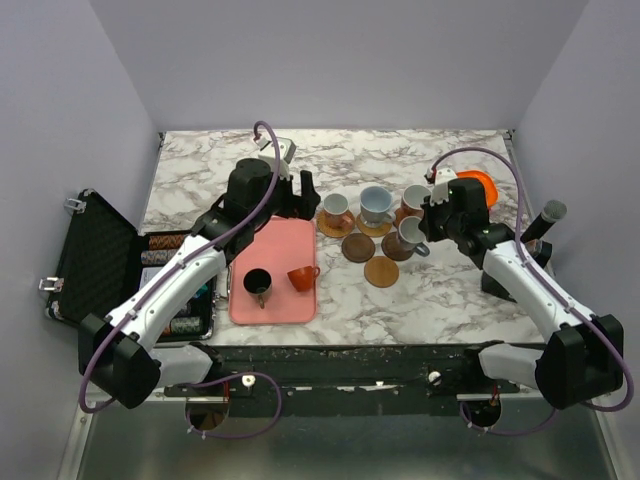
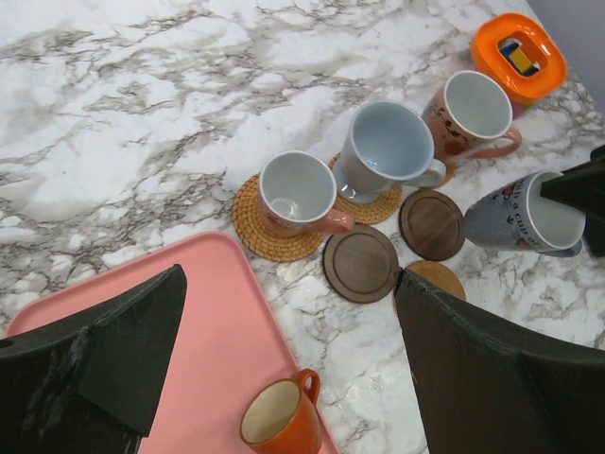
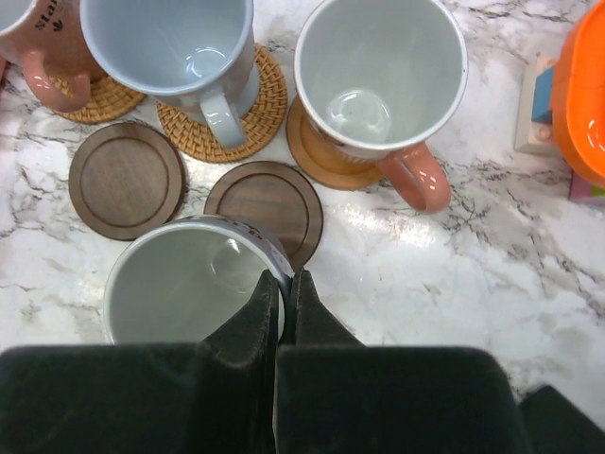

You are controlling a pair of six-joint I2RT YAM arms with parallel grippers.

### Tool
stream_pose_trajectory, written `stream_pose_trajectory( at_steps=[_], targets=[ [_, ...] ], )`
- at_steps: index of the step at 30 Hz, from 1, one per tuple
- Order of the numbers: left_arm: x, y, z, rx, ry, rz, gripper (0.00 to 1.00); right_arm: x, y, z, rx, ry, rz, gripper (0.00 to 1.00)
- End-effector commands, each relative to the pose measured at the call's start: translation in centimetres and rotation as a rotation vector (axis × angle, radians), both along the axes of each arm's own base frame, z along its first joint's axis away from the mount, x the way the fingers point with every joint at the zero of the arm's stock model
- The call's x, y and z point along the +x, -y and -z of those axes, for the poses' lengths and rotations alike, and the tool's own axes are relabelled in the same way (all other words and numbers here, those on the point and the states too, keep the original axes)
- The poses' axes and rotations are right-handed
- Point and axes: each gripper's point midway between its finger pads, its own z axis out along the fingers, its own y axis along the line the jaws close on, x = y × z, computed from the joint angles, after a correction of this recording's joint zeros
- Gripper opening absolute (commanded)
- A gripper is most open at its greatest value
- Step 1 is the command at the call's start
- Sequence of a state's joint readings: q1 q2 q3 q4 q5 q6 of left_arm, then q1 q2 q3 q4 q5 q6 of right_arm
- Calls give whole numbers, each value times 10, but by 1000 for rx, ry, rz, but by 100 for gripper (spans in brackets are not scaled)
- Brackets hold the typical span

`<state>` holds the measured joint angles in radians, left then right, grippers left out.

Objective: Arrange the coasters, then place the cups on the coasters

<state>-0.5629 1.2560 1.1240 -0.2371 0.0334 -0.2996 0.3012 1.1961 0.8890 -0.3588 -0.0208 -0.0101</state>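
- The marble desk carries nearly everything. The left jaws hang above its middle, spread wide, with nothing between them.
- An open black case lies beside the desk, well out to the left of the left jaws.
- A pink tray lies below the left jaws and on their near side. A black cup stands on it and a small orange cup lies on its side there.
- The right jaws are pinched tight on the rim of a grey cup, one side inside it and one outside. The cup is tilted over the edge of a dark coaster. I cannot tell whether it touches.
- Just beyond the right jaws, a blue cup sits on a woven coaster.
- Beside it, a pink cup with a pink handle sits on a smooth light coaster.
- Further left, a pink cup sits on a second woven coaster.
- A second dark coaster lies bare to the left of the right jaws.
- A bare light coaster lies on their near side.
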Motion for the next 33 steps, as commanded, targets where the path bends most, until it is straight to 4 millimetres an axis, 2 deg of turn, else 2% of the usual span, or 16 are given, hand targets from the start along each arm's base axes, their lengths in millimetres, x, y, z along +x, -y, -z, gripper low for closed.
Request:
stream_pose_trajectory(
  at_steps=[1, 6, 15, 26, 33],
  targets=[
    [5, -20, -13, -25, 56, -41, 98, 21, -17, -10, 17, 73, -181, 1],
    [9, -28, -14, -24, 66, -61, 99, 25, -4, 11, -31, 18, -170, 1],
    [11, -30, -9, -14, 54, -71, 99, 34, -5, 36, -44, -67, -177, 1],
    [14, -32, -3, 4, 50, -84, 99, 48, -8, 36, -55, -54, -190, 1],
    [15, -31, 1, 11, 42, -80, 99, 55, -11, 44, -65, -75, -209, 1]
  ],
)
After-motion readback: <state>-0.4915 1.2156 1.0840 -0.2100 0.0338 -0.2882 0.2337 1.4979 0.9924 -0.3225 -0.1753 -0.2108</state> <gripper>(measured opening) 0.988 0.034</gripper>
